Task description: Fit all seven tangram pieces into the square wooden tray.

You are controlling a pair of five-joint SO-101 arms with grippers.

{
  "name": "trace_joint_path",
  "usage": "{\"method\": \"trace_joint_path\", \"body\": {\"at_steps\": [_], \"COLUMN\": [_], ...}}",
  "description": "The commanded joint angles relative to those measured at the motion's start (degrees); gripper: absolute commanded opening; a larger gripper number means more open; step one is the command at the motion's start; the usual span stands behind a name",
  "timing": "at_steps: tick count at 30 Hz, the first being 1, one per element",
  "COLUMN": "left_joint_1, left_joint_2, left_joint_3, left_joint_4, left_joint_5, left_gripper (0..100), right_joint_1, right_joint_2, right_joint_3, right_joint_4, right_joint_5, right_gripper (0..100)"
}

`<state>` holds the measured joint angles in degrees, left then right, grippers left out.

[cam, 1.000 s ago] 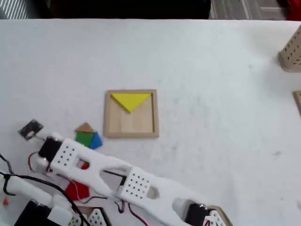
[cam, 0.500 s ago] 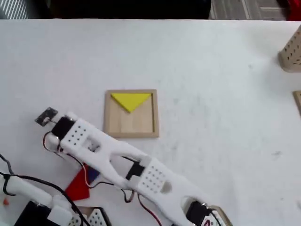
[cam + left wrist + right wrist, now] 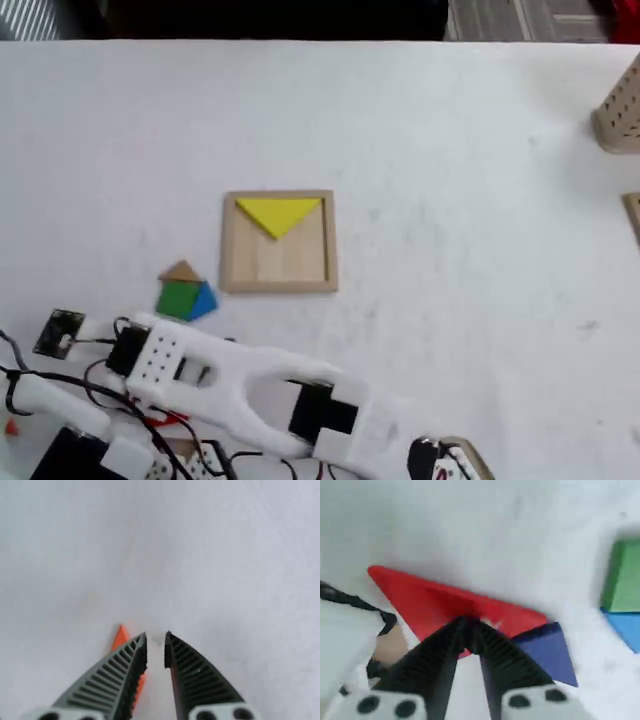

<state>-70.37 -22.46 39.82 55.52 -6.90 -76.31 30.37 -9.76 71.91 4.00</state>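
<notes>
Square wooden tray (image 3: 280,268) sits mid-frame in the high view, its pale grain bare but for the yellow triangle (image 3: 279,214) along the upper rim, so six pieces appear left to place. Flat, matte and sharp-cornered, a brown piece (image 3: 181,271), green square (image 3: 179,298) and blue piece (image 3: 205,301) cluster lower left of it. The right gripper (image 3: 470,625) is closed tip to tip over the red triangle (image 3: 435,602); the left gripper (image 3: 155,645), jaws a crack apart, grips nothing beside an orange piece (image 3: 120,637).

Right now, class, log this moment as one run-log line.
tray: yellow triangle inside | right claw: shut over red triangle | left claw: slightly open by orange piece
</notes>
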Motion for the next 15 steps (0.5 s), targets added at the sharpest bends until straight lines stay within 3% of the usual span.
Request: {"method": "trace_joint_path", "body": {"at_steps": [1, 15], "left_joint_1": [-0.22, -0.31], "left_joint_2": [-1.89, -1.89], "left_joint_3": [-2.90, -4.66], "left_joint_4": [-0.70, 1.93], "left_joint_5": [0.44, 0.35], "left_gripper": [9, 9], "right_joint_1": [-1.45, 12.00], "right_joint_2": [-0.13, 5.32], "right_joint_3": [0.62, -3.52], "right_joint_4": [-2.51, -0.13], "right_joint_5": [0.88, -1.14], "right_gripper": [1.7, 1.7]}}
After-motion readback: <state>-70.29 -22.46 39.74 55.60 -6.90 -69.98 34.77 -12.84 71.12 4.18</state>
